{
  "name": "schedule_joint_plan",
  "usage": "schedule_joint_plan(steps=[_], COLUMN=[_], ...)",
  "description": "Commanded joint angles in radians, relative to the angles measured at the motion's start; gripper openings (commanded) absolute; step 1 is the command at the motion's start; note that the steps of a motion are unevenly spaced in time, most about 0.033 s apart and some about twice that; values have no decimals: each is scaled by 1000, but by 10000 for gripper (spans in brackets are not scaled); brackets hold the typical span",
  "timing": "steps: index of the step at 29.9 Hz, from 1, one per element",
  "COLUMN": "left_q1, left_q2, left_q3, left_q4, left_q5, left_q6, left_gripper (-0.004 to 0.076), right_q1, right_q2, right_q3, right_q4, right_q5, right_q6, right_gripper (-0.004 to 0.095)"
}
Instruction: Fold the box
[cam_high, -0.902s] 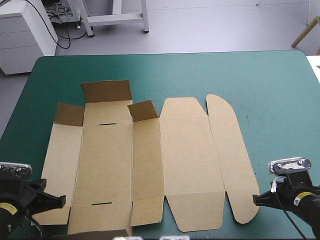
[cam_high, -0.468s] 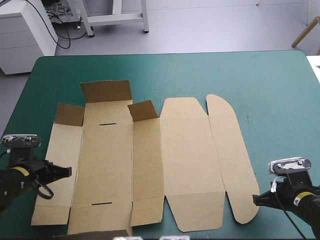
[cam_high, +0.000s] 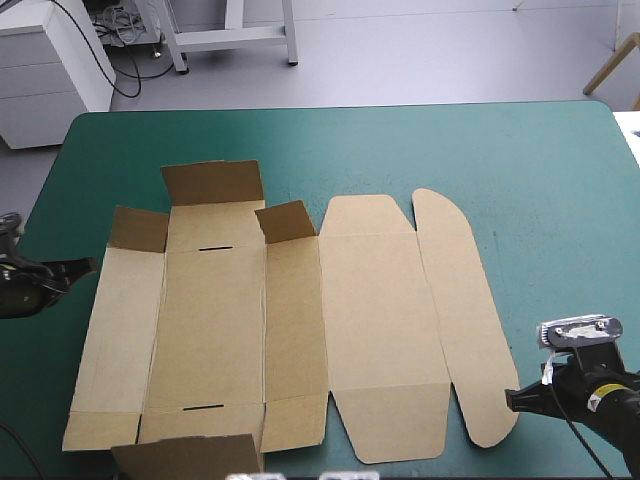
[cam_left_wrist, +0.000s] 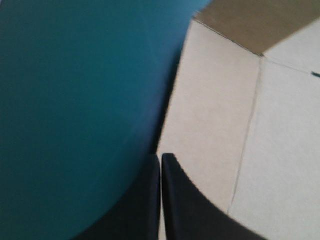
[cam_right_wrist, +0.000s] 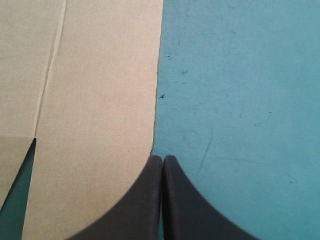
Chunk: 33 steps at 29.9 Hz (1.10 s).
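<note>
The brown box (cam_high: 370, 310) lies as a cut sheet spread on the teal-green cover (cam_high: 540, 170). Three short flaps along its far left part stand up, the widest (cam_high: 213, 182) at the far end. A near flap (cam_high: 185, 455) tilts up at the table's front edge. My left gripper (cam_high: 92, 264) is shut and points at the sheet's left edge; in the left wrist view its tip (cam_left_wrist: 161, 157) sits right at that edge of the box (cam_left_wrist: 250, 125). My right gripper (cam_high: 510, 401) is shut beside the rounded right flap; its tip (cam_right_wrist: 163, 159) hangs above the box's edge (cam_right_wrist: 90, 100).
The sheet covers the table's middle and left. Teal-green cover shows along the far side and the right (cam_high: 560, 250). The table's left edge (cam_high: 30, 220) runs close behind my left gripper. A white cabinet (cam_high: 50, 70) stands beyond the far left corner.
My left gripper has travelled from the sheet's near left corner away along its left edge and off the board. The near flap now tilts up. The right arm has not moved.
</note>
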Motion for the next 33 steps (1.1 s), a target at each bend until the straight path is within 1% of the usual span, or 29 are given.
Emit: schedule_joint_plan(steps=[1, 5, 7, 9, 14, 16, 23, 25, 27, 29, 31, 33], left_q1=[161, 382, 462, 514, 531, 531, 531, 531, 531, 531, 531, 531], left_q2=[5, 9, 9, 9, 9, 9, 9, 9, 9, 9, 9, 9], left_q3=[-68, -70, -70, -68, -68, -68, -68, -68, -68, -68, -68, -68], left_q4=[-76, -132, -155, -173, -208, -209, -137, -125, -125, -125, -125, -127], left_q5=[20, 102, 152, 173, 258, 285, 287, 289, 285, 282, 282, 282], left_q6=[41, 130, 202, 239, 492, 561, 582, 582, 582, 582, 582, 580], left_gripper=[-10, -10, -10, -10, -10, -10, 1, 49, 142, 266, 440, 569], right_q1=[-8, -8, -8, -8, -8, -8, -8, -8, -8, -8, -8, -8], right_q2=[2, 2, 2, 2, 2, 2, 2, 2, 2, 2, 2, 2], right_q3=[-25, -25, -25, -25, -25, -25, -25, -25, -25, -25, -25, -25], right_q4=[0, 0, 0, 0, 0, 0, 0, 0, 0, 0, 0, 0], right_q5=[-50, -50, -50, -50, -50, -50, -50, -50, -50, -50, -50, -50], right_q6=[-8, -8, -8, -8, -8, -8, -8, -8, -8, -8, -8, -8], right_gripper=[-19, -19, -20, -19, -20, -19, -19, -19, -19, -20, -19, -19])
